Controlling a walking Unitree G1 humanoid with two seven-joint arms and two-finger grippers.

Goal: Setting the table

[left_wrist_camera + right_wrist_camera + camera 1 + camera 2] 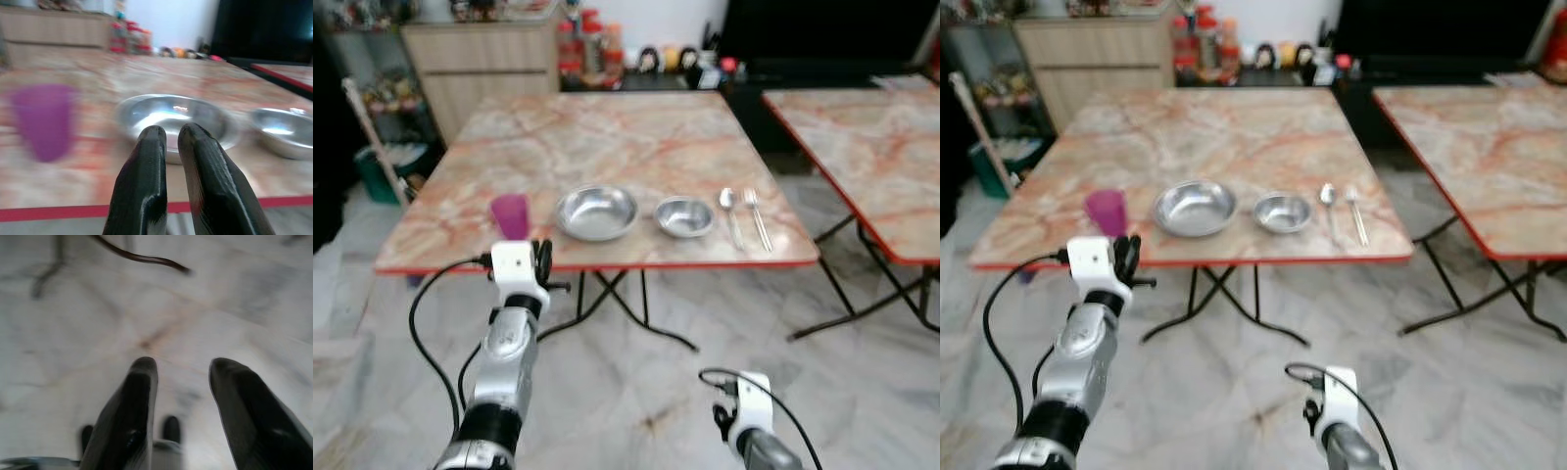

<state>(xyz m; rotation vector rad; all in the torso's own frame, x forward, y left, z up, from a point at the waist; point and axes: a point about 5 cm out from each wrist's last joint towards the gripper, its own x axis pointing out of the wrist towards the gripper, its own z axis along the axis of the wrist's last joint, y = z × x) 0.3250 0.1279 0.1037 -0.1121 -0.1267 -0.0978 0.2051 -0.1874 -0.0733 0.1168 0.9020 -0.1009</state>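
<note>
I stand on a pale marbled floor [636, 392] facing a folding tabletop [607, 137] of orange-veined marble pattern with a red rim; a second tabletop of the same kind [871, 137] stands off to my right, and a wooden cabinet [480, 59] and a row of bottles and jars [597, 49] line the far wall.

Along the near edge of the tabletop the setting runs in a row. The large steel plate [596, 212] lies about midway along that edge, with the smaller steel bowl [684, 216] just beside it on the right. Right of the bowl, toward the near right corner, the spoon [729, 213] and the fork [757, 217] lie side by side, pointing away from me. The purple cup [511, 216] stands upright left of the plate, close to the near edge.

My left hand [168, 134] is raised in front of the near edge, level with the gap between cup and plate, its two black fingers [142, 186] pressed nearly together and grasping nothing. My right hand [181, 369] hangs low over the floor, its fingers spread apart and empty.
</note>
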